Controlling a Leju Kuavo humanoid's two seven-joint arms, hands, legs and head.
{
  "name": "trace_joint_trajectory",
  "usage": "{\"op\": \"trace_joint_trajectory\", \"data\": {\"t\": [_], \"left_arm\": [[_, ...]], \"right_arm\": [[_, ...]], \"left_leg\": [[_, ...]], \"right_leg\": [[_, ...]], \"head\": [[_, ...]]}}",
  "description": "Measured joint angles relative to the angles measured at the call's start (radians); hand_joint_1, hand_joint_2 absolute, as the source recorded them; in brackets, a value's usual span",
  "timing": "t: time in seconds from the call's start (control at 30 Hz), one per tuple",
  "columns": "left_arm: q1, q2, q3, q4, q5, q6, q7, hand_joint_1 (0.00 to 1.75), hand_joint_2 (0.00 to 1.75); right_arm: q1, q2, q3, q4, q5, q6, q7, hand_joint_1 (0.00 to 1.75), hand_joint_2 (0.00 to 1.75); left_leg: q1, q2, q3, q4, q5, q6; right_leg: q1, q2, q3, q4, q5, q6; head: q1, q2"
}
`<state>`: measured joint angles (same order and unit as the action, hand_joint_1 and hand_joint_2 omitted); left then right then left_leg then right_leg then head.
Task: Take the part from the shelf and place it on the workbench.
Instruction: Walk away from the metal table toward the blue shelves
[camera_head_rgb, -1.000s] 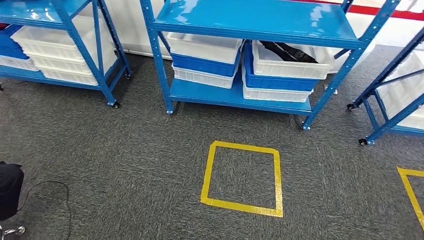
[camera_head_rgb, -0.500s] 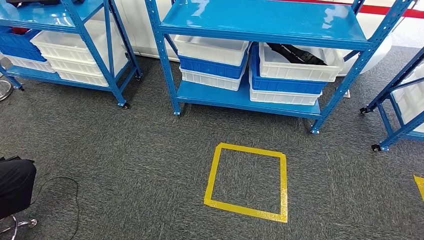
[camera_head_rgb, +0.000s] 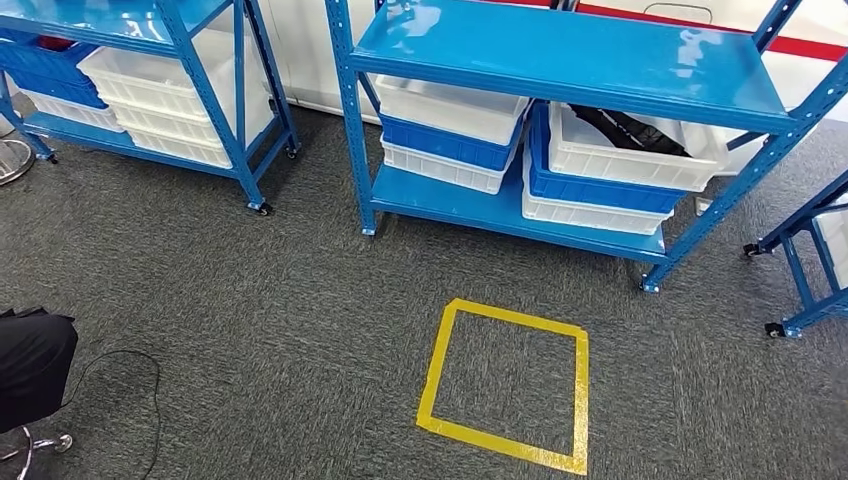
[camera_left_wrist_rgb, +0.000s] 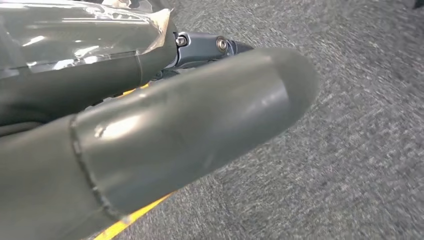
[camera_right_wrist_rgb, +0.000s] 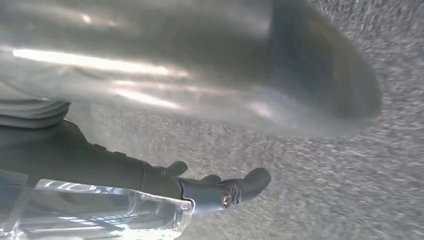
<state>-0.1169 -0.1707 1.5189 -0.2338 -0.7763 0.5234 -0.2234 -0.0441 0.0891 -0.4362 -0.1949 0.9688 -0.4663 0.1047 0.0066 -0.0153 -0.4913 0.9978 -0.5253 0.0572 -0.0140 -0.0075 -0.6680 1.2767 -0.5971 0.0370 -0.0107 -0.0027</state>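
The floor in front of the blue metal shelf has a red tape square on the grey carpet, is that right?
Not quite: the tape square is yellow, not red, as the head view shows. It does lie on the grey carpet in front of the blue metal shelf.

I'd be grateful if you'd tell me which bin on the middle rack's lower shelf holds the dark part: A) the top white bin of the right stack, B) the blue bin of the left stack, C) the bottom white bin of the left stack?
A: the dark part lies in the top white bin of the right stack.
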Motion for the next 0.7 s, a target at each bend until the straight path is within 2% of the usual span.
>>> {"op": "trace_joint_trajectory", "data": {"t": [0.03, 0.07, 0.1, 0.13, 0.17, 0.2, 0.23, 0.27, 0.3, 0.33, 0.37, 0.4, 0.43, 0.47, 0.5, 0.53, 0.57, 0.6, 0.63, 0.67, 0.7], "left_arm": [[0.003, 0.000, -0.005, 0.000, -0.010, -0.005, 0.003, 0.00, 0.00], [0.008, 0.000, -0.013, 0.000, -0.023, -0.011, 0.006, 0.00, 0.00], [0.012, 0.001, -0.021, 0.000, -0.035, -0.017, 0.009, 0.00, 0.00], [0.016, 0.002, -0.029, 0.000, -0.045, -0.027, 0.012, 0.00, 0.00], [0.018, 0.004, -0.038, 0.000, -0.053, -0.037, 0.014, 0.00, 0.00], [0.020, 0.006, -0.044, 0.001, -0.057, -0.048, 0.015, 0.00, 0.00], [0.020, 0.009, -0.050, 0.001, -0.063, -0.060, 0.016, 0.00, 0.00], [0.020, 0.011, -0.057, 0.002, -0.070, -0.071, 0.018, 0.00, 0.00], [0.018, 0.013, -0.064, 0.002, -0.078, -0.079, 0.020, 0.00, 0.00], [0.016, 0.014, -0.072, 0.003, -0.086, -0.086, 0.023, 0.00, 0.00], [0.014, 0.014, -0.080, 0.004, -0.093, -0.091, 0.026, 0.00, 0.00], [0.014, 0.015, -0.088, 0.005, -0.099, -0.095, 0.030, 0.00, 0.00], [0.015, 0.017, -0.094, 0.006, -0.103, -0.098, 0.032, 0.00, 0.00], [0.017, 0.019, -0.099, 0.006, -0.108, -0.101, 0.034, 0.00, 0.00], [0.018, 0.022, -0.104, 0.007, -0.111, -0.104, 0.035, 0.00, 0.00], [0.019, 0.024, -0.108, 0.007, -0.115, -0.105, 0.036, 0.00, 0.00], [0.020, 0.025, -0.113, 0.007, -0.118, -0.106, 0.036, 0.00, 0.00], [0.020, 0.027, -0.118, 0.007, -0.121, -0.107, 0.036, 0.00, 0.00], [0.020, 0.029, -0.122, 0.007, -0.123, -0.108, 0.037, 0.00, 0.00], [0.021, 0.033, -0.124, 0.007, -0.125, -0.110, 0.037, 0.00, 0.00], [0.020, 0.035, -0.127, 0.007, -0.128, -0.112, 0.037, 0.00, 0.00]], "right_arm": [[0.004, -0.001, -0.002, 0.000, 0.001, 0.000, 0.000, 0.00, 0.00], [0.007, -0.002, -0.003, 0.000, 0.002, -0.001, 0.000, 0.00, 0.00], [0.010, -0.003, -0.004, 0.000, 0.003, -0.001, 0.000, 0.00, 0.00], [0.013, -0.004, -0.006, 0.000, 0.004, -0.001, -0.001, 0.00, 0.00], [0.015, -0.004, -0.007, 0.001, 0.005, -0.001, -0.003, 0.00, 0.00], [0.015, -0.005, -0.008, 0.001, 0.006, -0.002, -0.004, 0.00, 0.00], [0.014, -0.005, -0.010, 0.002, 0.008, -0.002, -0.006, 0.00, 0.00], [0.012, -0.005, -0.011, 0.002, 0.009, -0.003, -0.008, 0.00, 0.00], [0.008, -0.005, -0.012, 0.002, 0.010, -0.004, -0.009, 0.00, 0.00], [0.005, -0.006, -0.013, 0.001, 0.011, -0.005, -0.010, 0.00, 0.00], [0.002, -0.008, -0.013, 0.001, 0.012, -0.006, -0.011, 0.00, 0.00], [0.000, -0.009, -0.013, 0.001, 0.013, -0.006, -0.011, 0.00, 0.00], [0.000, -0.010, -0.014, 0.001, 0.013, -0.007, -0.011, 0.00, 0.00], [-0.001, -0.010, -0.014, 0.001, 0.013, -0.007, -0.011, 0.00, 0.00], [0.000, -0.010, -0.014, 0.001, 0.013, -0.007, -0.012, 0.00, 0.00], [0.001, -0.010, -0.014, 0.001, 0.013, -0.007, -0.012, 0.00, 0.00], [0.001, -0.010, -0.015, 0.001, 0.012, -0.007, -0.013, 0.00, 0.00], [0.002, -0.010, -0.015, 0.001, 0.012, -0.007, -0.014, 0.00, 0.00], [0.001, -0.010, -0.015, 0.001, 0.012, -0.007, -0.014, 0.00, 0.00], [0.001, -0.009, -0.016, 0.001, 0.011, -0.006, -0.015, 0.00, 0.00], [-0.001, -0.008, -0.017, 0.001, 0.010, -0.006, -0.016, 0.00, 0.00]], "left_leg": [[0.000, -0.005, 0.014, 0.000, -0.013, -0.001], [0.000, -0.009, 0.032, 0.000, -0.028, -0.002], [0.000, -0.012, 0.050, 0.000, -0.044, -0.005], [0.000, -0.014, 0.067, 0.000, -0.062, -0.008], [-0.001, -0.016, 0.084, 0.002, -0.078, -0.013], [-0.002, -0.017, 0.096, 0.002, -0.093, -0.019], [-0.003, -0.017, 0.108, 0.001, -0.104, -0.025], [-0.003, -0.017, 0.113, 0.007, -0.104, -0.031], [-0.001, -0.016, 0.102, 0.031, -0.091, -0.038], [0.001, -0.012, 0.079, 0.076, -0.070, -0.042], [0.002, -0.008, 0.040, 0.137, -0.050, -0.047], [0.003, -0.003, -0.004, 0.201, -0.046, -0.052], [0.003, 0.000, -0.046, 0.252, -0.065, -0.057], [0.004, 0.002, -0.083, 0.285, -0.100, -0.061], [0.004, 0.002, -0.115, 0.300, -0.136, -0.064], [0.004, 0.002, -0.139, 0.299, -0.155, -0.065], [0.004, 0.003, -0.150, 0.277, -0.145, -0.064], [0.004, 0.004, -0.150, 0.233, -0.106, -0.061], [0.002, 0.007, -0.137, 0.170, -0.046, -0.054], [-0.002, 0.011, -0.125, 0.119, -0.001, -0.045], [-0.007, 0.012, -0.117, 0.080, 0.019, -0.037]], "right_leg": [[0.001, 0.001, -0.028, 0.004, -0.020, -0.001], [0.001, 0.002, -0.043, -0.021, -0.028, 0.002], [0.000, 0.002, -0.044, -0.070, -0.011, 0.012], [-0.002, 0.002, -0.039, -0.123, 0.041, 0.026], [0.000, 0.001, -0.032, -0.169, 0.100, 0.033], [0.003, 0.002, -0.021, -0.196, 0.151, 0.030], [0.006, 0.002, -0.011, -0.205, 0.184, 0.021], [0.010, 0.003, -0.002, -0.208, 0.187, 0.004], [0.009, 0.005, 0.009, -0.209, 0.180, -0.010], [0.007, 0.005, 0.017, -0.215, 0.174, -0.018], [0.006, 0.005, 0.029, -0.223, 0.168, -0.028], [0.004, 0.005, 0.041, -0.230, 0.162, -0.036], [0.004, 0.005, 0.054, -0.235, 0.154, -0.044], [0.005, 0.006, 0.065, -0.238, 0.147, -0.049], [0.005, 0.006, 0.075, -0.239, 0.138, -0.053], [0.006, 0.007, 0.085, -0.239, 0.130, -0.054], [0.006, 0.007, 0.095, -0.239, 0.122, -0.054], [0.007, 0.008, 0.106, -0.239, 0.114, -0.053], [0.009, 0.008, 0.112, -0.240, 0.108, -0.052], [0.010, 0.008, 0.121, -0.240, 0.103, -0.051], [0.011, 0.008, 0.126, -0.241, 0.098, -0.047]], "head": [[0.000, 0.000], [0.001, 0.000], [0.002, 0.000], [0.002, 0.000], [0.003, 0.000], [0.003, 0.000], [0.002, 0.000], [0.001, 0.000], [0.000, 0.000], [-0.001, 0.000], [-0.001, 0.000], [-0.001, 0.000], [-0.001, 0.000], [-0.001, 0.000], [-0.001, 0.000], [-0.001, 0.000], [-0.001, 0.000], [-0.001, 0.000], [-0.001, 0.000], [0.001, 0.000], [0.002, 0.000]]}}
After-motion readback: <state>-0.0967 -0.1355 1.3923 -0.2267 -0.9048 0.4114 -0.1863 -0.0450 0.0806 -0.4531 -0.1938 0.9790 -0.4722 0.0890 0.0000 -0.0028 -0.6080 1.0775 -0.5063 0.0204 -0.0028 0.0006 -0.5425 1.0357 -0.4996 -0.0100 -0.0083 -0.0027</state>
